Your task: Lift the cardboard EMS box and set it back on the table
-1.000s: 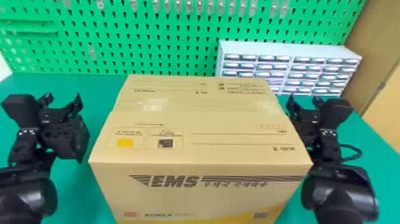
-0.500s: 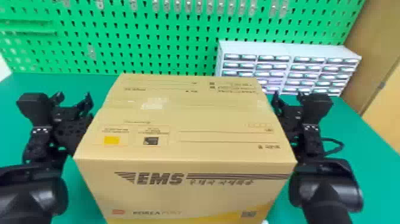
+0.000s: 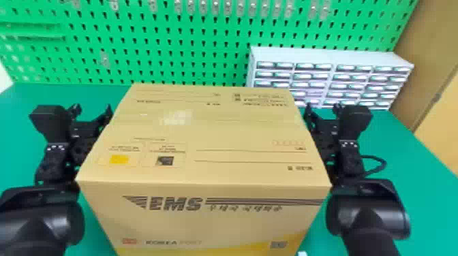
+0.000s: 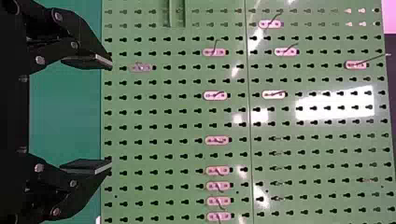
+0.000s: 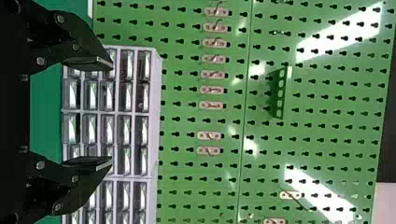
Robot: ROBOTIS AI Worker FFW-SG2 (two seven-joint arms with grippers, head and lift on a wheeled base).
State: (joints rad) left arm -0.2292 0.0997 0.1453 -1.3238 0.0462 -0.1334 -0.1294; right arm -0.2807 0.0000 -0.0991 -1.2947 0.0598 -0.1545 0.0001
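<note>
Flanking the cardboard EMS box nearest to us are our two black forearms, the left one and the right one. The box is upright between them, its front face toward us with bold dark lettering, and its top closed, with a small yellow square near the front left corner.

A little farther off, at the box's left side, is our left claw; at its right side is our right claw. Both are spread, with nothing between their fingers. Neither grips the cardboard; we seem to be bracing the box from both sides with the outsides of the claws, though we cannot tell how firmly they press.

As for progress, we judge that the arms are in place for the lift. The bottom of the box is out of sight, so we cannot tell whether it rests on the green counter or is already slightly raised. Setting it back down and drawing the arms away appear to remain. Even pressure from both sides should matter, since a box this wide could tilt or slip.

Beyond the box, on the right, is a pale unit of small drawers, and behind everything rises a green pegboard.
</note>
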